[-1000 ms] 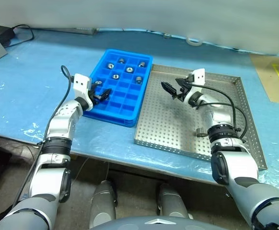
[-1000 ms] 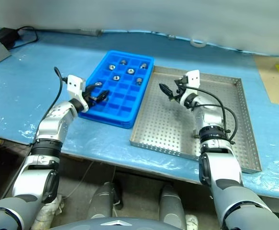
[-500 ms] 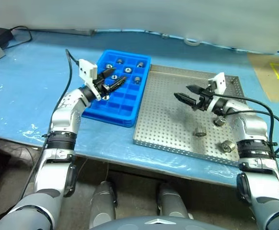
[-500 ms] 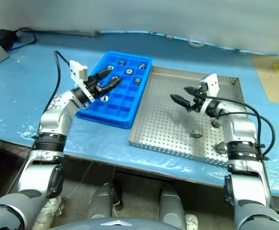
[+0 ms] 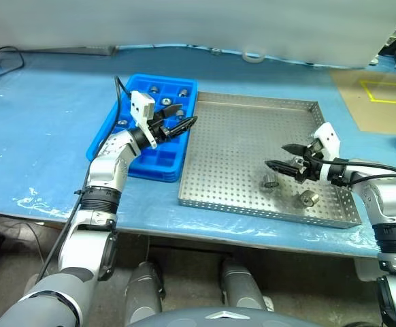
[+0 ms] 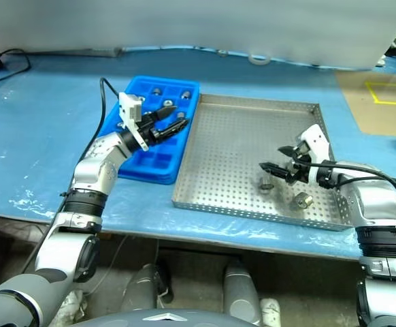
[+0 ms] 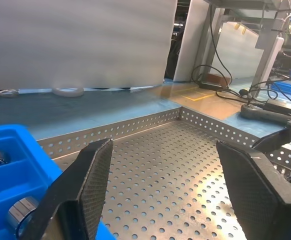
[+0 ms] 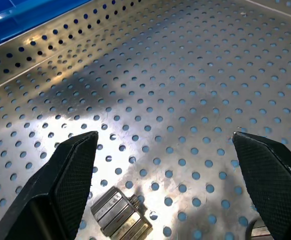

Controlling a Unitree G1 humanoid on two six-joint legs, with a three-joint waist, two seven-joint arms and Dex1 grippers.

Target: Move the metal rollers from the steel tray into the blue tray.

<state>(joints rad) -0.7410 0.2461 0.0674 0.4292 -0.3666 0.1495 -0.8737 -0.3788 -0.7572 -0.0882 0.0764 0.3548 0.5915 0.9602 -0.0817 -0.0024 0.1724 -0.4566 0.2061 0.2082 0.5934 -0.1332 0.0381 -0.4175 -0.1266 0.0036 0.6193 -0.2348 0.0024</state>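
- While hanging spread wide and empty over the near right corner of the large perforated silver steel tray [image 5: 232, 153], lower right gripper [image 5: 275, 155] onto the closer of two small silver-grey metal rollers [image 5: 271, 182] lying just beneath, apart from each other on the tray floor.
- Straddle that short cylinder across its round sides, keeping fingers clear of the second roller [image 5: 309, 198] and of the raised rim, then close gently; likely to roll or skid on the perforated metal if nudged by one finger first.
- Keep left gripper [image 5: 184, 116], likewise spread and holding nothing, over the right edge of the bright blue compartmented plastic tray [image 5: 147, 170], out of the delivery path; several rollers [image 5: 165, 101] already seated in its far compartments.
- Compared with a second ago: right gripper gone from the far left part of the steel tray to its near right corner; left gripper risen from the blue tray's left edge and carried across to its right edge, now pointing toward the steel tray; spread of both unchanged.
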